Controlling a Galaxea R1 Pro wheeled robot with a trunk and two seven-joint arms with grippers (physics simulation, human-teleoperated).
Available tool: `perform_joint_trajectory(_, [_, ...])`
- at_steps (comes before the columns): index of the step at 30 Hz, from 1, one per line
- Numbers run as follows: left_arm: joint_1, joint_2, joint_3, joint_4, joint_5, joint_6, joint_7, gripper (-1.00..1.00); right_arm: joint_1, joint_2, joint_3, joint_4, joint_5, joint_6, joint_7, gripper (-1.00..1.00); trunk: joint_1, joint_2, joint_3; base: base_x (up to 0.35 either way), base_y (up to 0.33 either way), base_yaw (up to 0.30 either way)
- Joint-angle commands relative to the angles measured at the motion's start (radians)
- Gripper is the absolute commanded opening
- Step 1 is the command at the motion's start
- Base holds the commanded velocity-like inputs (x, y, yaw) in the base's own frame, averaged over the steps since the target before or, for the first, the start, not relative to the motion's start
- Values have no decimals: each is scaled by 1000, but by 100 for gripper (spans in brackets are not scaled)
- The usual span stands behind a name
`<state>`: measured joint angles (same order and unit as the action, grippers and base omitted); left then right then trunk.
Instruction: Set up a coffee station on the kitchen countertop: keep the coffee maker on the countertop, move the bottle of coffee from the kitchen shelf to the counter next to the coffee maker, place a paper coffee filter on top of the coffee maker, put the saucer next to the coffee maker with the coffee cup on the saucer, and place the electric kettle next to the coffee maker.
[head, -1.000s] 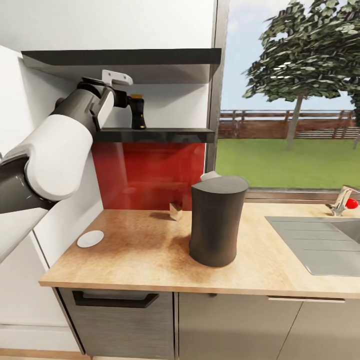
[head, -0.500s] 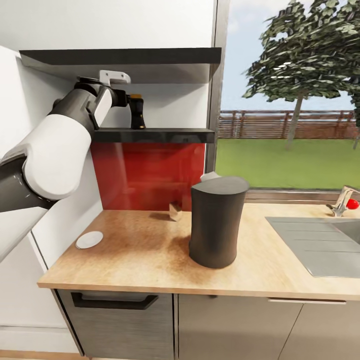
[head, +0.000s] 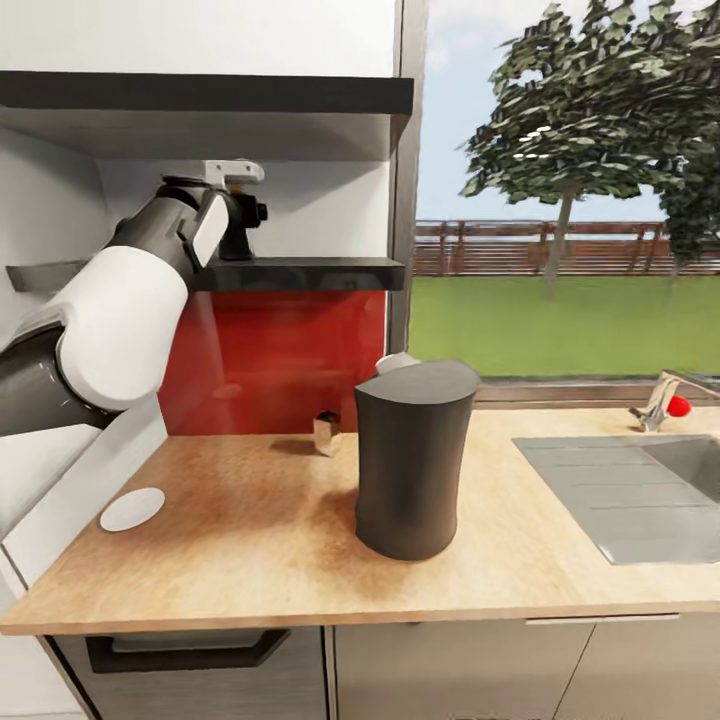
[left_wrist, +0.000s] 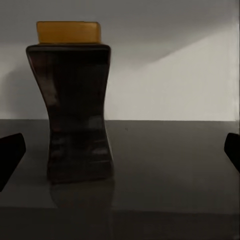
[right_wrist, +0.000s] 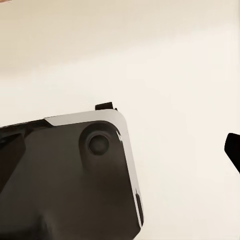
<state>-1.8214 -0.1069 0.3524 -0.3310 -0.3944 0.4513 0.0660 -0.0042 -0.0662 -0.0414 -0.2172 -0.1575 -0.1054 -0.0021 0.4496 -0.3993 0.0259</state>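
The bottle of coffee (left_wrist: 73, 102) is seen upright on the kitchen shelf (head: 300, 273), above the coffee maker (head: 412, 457) on the countertop (head: 250, 540). Left gripper (left_wrist: 120, 150) fingers are spread wide, nothing held. The right gripper's state cannot be told.

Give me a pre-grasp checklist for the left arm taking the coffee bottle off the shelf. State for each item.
1. Left gripper open, fingertips wide apart: ok.
2. Bottle of coffee upright on the kitchen shelf: ok.
3. Bottle centred between the fingertips: not ok, it sits nearer one fingertip.
4. Fingers already alongside the bottle: not ok, it stands ahead of them.
5. Bare countertop beside the coffee maker: ok.
6. Right gripper state: cannot tell.
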Motion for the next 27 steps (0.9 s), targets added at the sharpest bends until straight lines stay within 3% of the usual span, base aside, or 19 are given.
perform_joint_trajectory(1, [4, -1, 3, -2, 4, -1, 3, 100, 0, 0, -2, 1, -7, -3, 1, 100, 0, -1, 0, 19, 0, -153])
perform_joint_trajectory(19, [13, 9, 2, -4, 7, -11, 3, 100, 0, -1, -2, -1, -6, -5, 0, 100, 0, -1, 0, 3, 0, -21])
perform_joint_trajectory(27, [23, 17, 1, -48, 5, -8, 6, 100, 0, -1, -2, -1, -7, -5, 0, 100, 0, -1, 0, 0, 6, 0])
